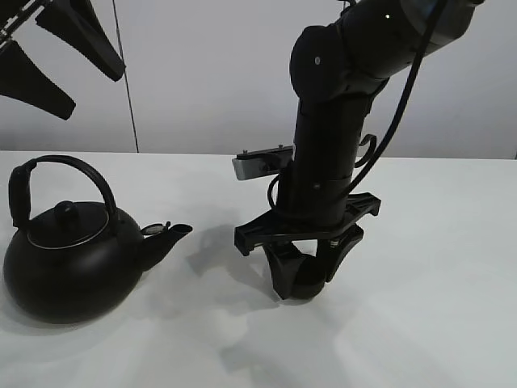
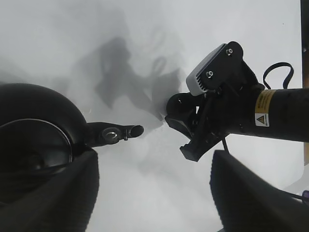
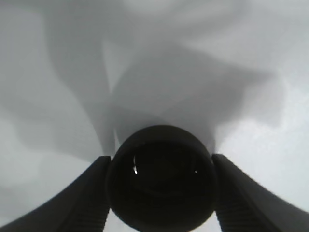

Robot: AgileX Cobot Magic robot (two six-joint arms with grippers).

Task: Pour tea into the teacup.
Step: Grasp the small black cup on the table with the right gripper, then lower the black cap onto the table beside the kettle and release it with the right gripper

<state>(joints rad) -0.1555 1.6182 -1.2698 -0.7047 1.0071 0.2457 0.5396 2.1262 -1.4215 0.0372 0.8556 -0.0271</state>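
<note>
The teacup [image 3: 161, 179], small, round and black, stands on the white table between my right gripper's fingers [image 3: 91, 198], which press against both its sides. In the exterior high view the right gripper [image 1: 311, 279] points straight down at the table's middle, with the teacup [image 1: 305, 289] mostly hidden between its fingers. The big black kettle [image 1: 69, 259] with an arched handle stands at the left, its spout [image 1: 174, 233] pointing right toward the cup. My left gripper [image 1: 58, 58] hangs open and empty high above the kettle. The left wrist view shows the kettle [image 2: 34, 140] and its spout [image 2: 118, 133] from above.
The white table [image 1: 436, 323] runs to a far edge [image 1: 452, 157] against a pale wall. The right arm's wrist camera [image 1: 262, 164] juts out to the left above the cup. Bare tabletop lies between the spout and the right gripper.
</note>
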